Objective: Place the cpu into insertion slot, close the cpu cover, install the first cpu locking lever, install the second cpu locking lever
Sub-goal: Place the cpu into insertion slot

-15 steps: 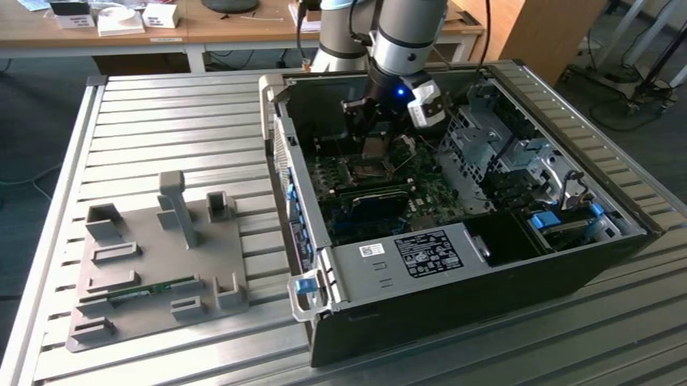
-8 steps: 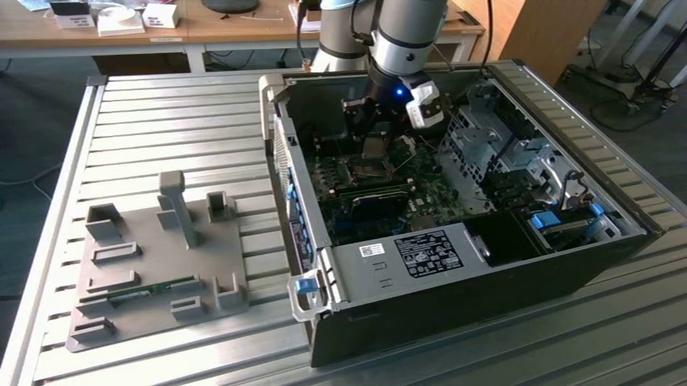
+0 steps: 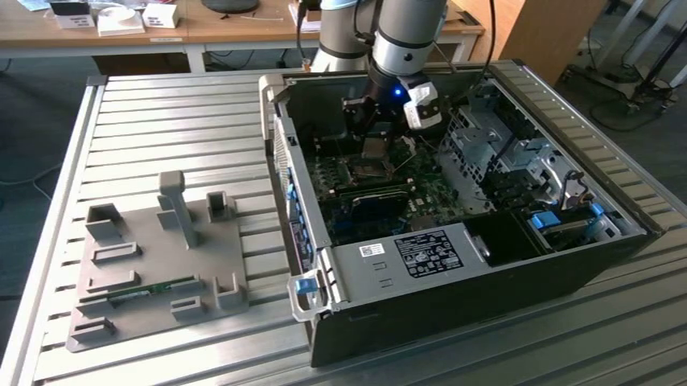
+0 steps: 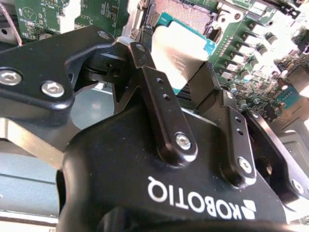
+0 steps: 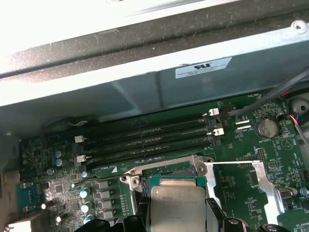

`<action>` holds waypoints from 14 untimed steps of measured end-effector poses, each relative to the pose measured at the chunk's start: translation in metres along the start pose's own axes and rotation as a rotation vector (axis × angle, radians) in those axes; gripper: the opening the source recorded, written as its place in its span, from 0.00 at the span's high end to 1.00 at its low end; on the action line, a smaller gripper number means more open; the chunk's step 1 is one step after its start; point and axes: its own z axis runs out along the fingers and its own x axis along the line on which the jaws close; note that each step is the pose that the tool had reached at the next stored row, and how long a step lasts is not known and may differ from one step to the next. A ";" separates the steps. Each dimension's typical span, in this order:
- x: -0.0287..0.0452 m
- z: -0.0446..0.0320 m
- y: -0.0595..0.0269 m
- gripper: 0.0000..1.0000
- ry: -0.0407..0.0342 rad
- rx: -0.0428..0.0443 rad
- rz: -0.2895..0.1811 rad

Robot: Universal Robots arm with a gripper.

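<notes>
My gripper (image 3: pixel 376 135) is inside the open computer case, shut on the cpu (image 5: pixel 177 205), a flat square chip with a silvery-grey top. In the second wrist view the black fingers (image 4: pixel 159 96) clamp the cpu (image 4: pixel 181 46) on two opposite edges. It hangs just above the green board, over the insertion slot (image 5: pixel 166 170). The slot's contact field (image 4: pixel 186 9) shows beyond the chip's far edge. The cpu cover (image 5: pixel 265 181), a thin silvery frame, lies swung open beside the slot. In the exterior view the cpu (image 3: pixel 376 149) sits over the insertion slot (image 3: pixel 361 167).
Long black memory slots (image 5: pixel 145 140) run alongside the socket, with a coin battery (image 5: pixel 267 128) and cables at one end. The case wall (image 3: pixel 281 153) and grey drive cage (image 3: pixel 504 153) hem the arm in. A grey fixture plate (image 3: pixel 161 257) lies on the slatted table at the exterior view's left.
</notes>
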 end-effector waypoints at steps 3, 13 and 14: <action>0.0000 0.0000 0.0000 0.46 -0.0006 0.0000 0.005; 0.0001 0.0003 0.0000 0.46 -0.0077 -0.0002 0.081; 0.0001 0.0004 0.0000 0.46 -0.0094 -0.0002 0.097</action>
